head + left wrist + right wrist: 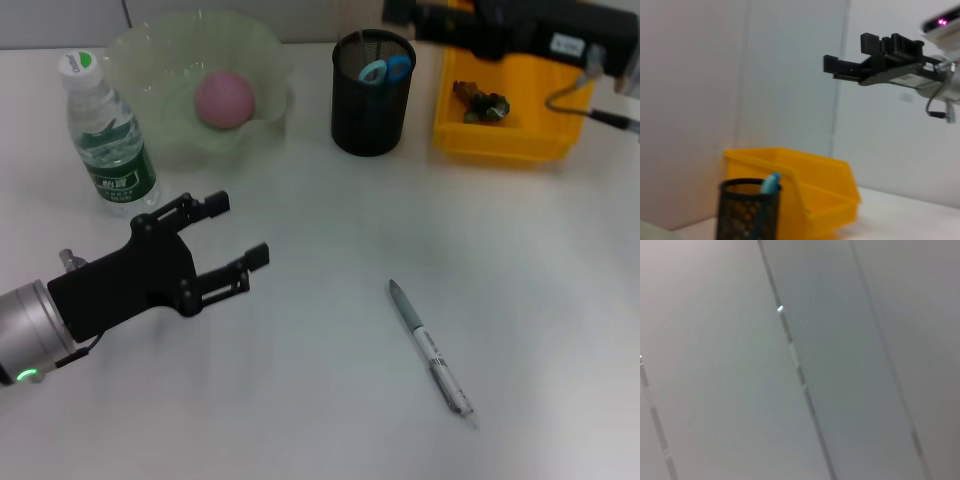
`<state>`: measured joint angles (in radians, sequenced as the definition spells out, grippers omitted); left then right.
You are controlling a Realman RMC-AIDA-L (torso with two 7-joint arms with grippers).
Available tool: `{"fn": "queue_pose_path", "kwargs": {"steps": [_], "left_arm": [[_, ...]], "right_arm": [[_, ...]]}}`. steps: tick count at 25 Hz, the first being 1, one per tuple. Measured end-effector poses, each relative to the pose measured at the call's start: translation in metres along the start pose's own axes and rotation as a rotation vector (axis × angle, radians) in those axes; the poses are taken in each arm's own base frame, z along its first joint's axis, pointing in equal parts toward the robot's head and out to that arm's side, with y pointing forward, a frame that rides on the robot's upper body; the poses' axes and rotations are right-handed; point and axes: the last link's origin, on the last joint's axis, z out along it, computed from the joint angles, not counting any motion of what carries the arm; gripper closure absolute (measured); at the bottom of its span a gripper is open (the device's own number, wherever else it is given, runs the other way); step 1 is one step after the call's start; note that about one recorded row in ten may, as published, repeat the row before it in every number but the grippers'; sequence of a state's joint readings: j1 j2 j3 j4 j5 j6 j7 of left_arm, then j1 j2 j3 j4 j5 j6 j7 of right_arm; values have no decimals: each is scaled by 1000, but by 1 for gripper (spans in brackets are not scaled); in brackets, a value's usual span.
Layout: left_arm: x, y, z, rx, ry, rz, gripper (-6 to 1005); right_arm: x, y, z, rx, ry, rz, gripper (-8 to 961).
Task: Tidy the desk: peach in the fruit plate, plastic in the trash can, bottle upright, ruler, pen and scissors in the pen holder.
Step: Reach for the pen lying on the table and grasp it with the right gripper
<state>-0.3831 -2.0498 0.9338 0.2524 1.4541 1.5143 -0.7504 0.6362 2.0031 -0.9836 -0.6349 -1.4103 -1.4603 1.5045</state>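
My left gripper (243,230) hovers open and empty over the table's left front, short of the bottle. The water bottle (105,135) stands upright at the left. A pink peach (225,97) lies in the pale green fruit plate (150,50). Blue scissors handles (385,70) stick out of the black mesh pen holder (370,110), also seen in the left wrist view (747,212). The grey pen (430,345) lies on the table at the front right. Crumpled plastic (480,102) sits in the yellow trash can (500,140). My right gripper (400,12) hangs high above the pen holder (832,67). No ruler shows.
The right arm (540,35) reaches across the back right above the yellow trash can, with a cable looping off it. A wall stands behind the table. The right wrist view shows only a blank wall panel.
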Motion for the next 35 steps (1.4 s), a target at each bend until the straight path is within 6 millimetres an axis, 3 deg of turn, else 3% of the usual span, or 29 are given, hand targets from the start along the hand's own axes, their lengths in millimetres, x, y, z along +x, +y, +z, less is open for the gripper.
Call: {"fn": "queue_pose_path", "kwargs": {"steps": [4, 10, 16, 26, 35], "left_arm": [[2, 0, -4, -62, -43, 2, 199], [4, 2, -11, -147, -87, 11, 199], [2, 5, -12, -217, -144, 21, 199], [1, 6, -8, -184, -121, 7, 199], [3, 6, -5, -185, -107, -6, 199]], "right_arm": [[6, 7, -7, -70, 138, 28, 215], [16, 13, -2, -117, 406, 68, 216], [19, 18, 1, -156, 550, 74, 216], [14, 18, 4, -174, 579, -11, 216], [15, 32, 31, -287, 517, -244, 215]]}}
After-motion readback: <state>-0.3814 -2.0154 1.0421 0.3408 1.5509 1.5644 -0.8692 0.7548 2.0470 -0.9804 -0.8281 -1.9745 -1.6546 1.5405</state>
